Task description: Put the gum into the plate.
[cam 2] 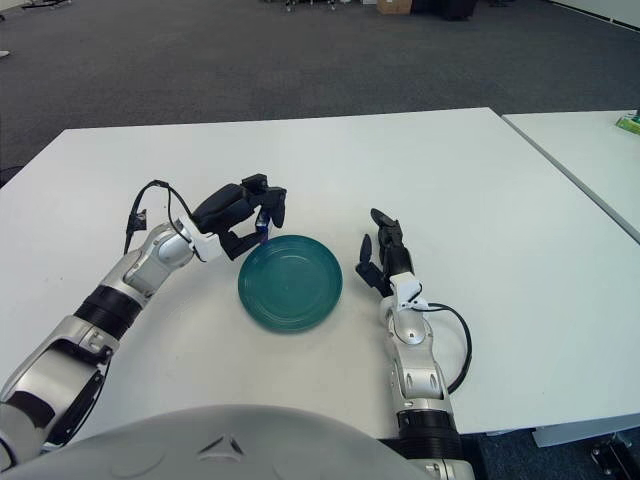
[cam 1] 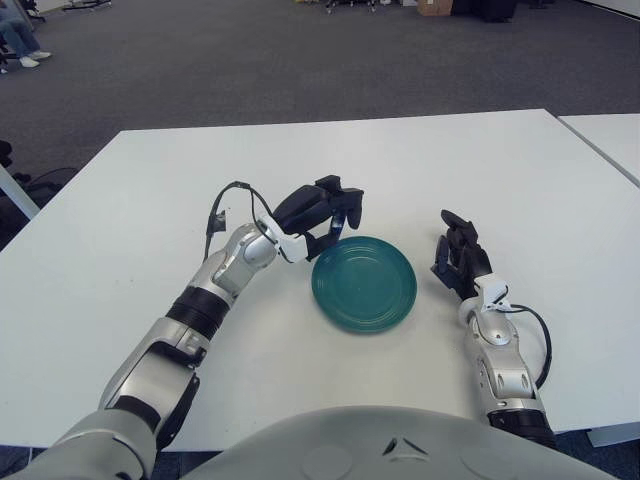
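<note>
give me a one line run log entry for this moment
left hand: shut on gum, at plate far-left rim | right hand: idle, right of plate | gum not yet in plate
</note>
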Controlling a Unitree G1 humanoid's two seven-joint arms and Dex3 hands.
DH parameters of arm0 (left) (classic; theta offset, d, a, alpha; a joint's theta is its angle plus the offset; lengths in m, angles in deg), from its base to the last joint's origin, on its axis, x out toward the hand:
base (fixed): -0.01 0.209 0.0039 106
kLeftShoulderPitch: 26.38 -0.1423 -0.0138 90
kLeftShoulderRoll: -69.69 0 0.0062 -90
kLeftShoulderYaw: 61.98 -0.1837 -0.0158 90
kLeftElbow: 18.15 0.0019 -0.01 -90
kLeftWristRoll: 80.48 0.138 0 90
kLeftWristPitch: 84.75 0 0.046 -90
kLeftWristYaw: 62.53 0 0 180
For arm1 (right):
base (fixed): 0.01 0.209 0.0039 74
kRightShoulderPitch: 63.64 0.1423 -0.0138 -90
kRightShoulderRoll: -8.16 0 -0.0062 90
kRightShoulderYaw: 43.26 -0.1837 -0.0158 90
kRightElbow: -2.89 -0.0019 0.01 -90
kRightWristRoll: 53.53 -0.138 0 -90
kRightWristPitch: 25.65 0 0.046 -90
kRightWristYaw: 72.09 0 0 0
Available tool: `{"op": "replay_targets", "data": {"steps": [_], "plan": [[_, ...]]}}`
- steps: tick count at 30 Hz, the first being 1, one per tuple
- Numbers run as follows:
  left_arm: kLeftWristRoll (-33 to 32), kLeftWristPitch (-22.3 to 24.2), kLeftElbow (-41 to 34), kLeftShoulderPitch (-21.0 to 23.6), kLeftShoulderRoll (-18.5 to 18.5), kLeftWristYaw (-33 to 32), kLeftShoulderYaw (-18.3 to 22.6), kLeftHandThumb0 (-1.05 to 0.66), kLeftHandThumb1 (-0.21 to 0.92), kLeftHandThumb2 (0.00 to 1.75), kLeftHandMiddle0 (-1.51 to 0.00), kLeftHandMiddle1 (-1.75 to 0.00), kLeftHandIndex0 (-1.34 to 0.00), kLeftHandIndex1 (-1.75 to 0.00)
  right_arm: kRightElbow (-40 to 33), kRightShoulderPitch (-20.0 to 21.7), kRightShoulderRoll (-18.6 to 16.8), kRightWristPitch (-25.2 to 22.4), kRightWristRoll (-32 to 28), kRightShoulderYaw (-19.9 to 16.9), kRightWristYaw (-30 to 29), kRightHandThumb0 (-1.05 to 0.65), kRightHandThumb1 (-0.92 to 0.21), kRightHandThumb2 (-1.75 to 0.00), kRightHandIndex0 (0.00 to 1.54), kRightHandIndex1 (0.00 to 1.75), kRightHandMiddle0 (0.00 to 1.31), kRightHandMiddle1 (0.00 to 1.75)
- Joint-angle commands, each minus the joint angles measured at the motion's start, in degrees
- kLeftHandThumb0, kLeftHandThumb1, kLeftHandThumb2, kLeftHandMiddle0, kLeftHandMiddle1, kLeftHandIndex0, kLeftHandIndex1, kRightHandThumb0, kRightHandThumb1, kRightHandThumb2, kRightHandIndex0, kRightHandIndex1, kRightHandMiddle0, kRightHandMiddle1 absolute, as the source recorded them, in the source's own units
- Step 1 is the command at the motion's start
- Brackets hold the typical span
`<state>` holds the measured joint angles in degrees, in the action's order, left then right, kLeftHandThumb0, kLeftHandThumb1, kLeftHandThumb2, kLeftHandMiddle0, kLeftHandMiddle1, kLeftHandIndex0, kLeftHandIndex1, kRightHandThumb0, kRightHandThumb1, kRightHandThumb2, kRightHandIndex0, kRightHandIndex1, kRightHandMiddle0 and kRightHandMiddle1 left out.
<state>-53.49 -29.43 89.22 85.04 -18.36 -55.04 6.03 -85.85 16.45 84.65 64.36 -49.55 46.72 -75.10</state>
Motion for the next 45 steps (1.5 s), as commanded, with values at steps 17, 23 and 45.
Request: {"op": "replay_targets", "data": {"steps": [17,23,45], "plan": [[-9.43,9.03,-16.44,-7.27,-0.88,15.35,-2.70,0.00,0.07,1.57,-0.81,-1.66,-0.58,-1.75,3.14,-1.41,-0.78,-4.12,-0.12,0.32,-0.36,-0.75,-0.92,-0.96,0.16,0.01,0.00,0.49],[-9.07,11.48,-16.50,-7.06,-0.65,17.78,-3.01,0.00,0.07,1.57,-0.77,-1.67,-0.61,-1.75,3.44,-1.16,-1.12,-3.48,-1.35,0.30,0.65,-0.72,-0.92,-0.97,0.15,0.00,0.00,0.47],[-5.26,6.55,-10.17,-6.17,5.92,20.56,-2.52,-1.03,0.91,0.33,-0.01,-0.10,0.00,-0.39,-0.88,-0.24,-4.27,-8.64,3.13,4.87,-2.94,-0.74,-0.92,-0.94,0.15,0.01,0.00,0.37]]}}
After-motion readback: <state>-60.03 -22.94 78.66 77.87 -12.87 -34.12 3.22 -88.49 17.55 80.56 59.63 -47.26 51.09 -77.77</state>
